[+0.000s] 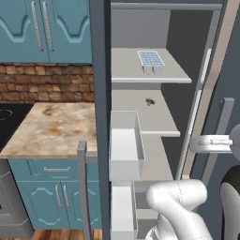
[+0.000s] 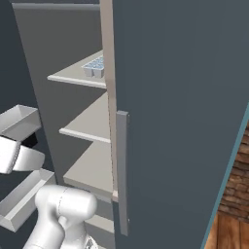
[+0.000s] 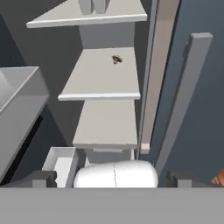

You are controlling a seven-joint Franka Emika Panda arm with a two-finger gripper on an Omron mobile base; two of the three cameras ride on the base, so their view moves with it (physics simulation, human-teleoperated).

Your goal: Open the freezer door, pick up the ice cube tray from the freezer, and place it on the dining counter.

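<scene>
The freezer door (image 1: 99,93) stands swung open and I see it edge-on, its white bins (image 1: 125,145) facing the shelves. The ice cube tray (image 1: 150,61), white with pale blue cubes, lies on the freezer's top shelf (image 1: 173,75). It also shows as the ice cube tray (image 2: 96,66) past the other door's edge and at the top edge of the hand view (image 3: 92,5). My gripper (image 3: 113,178) is open and empty, high in front of the freezer, pointing down toward the shelves. The dining counter is out of view.
The plain slate-grey door (image 2: 185,121) is shut to the right, its bar handle (image 3: 186,96) close beside my hand. A small dark speck (image 3: 116,59) lies on the middle shelf. A marbled top (image 1: 56,126) with a black cooktop lies left of the open door.
</scene>
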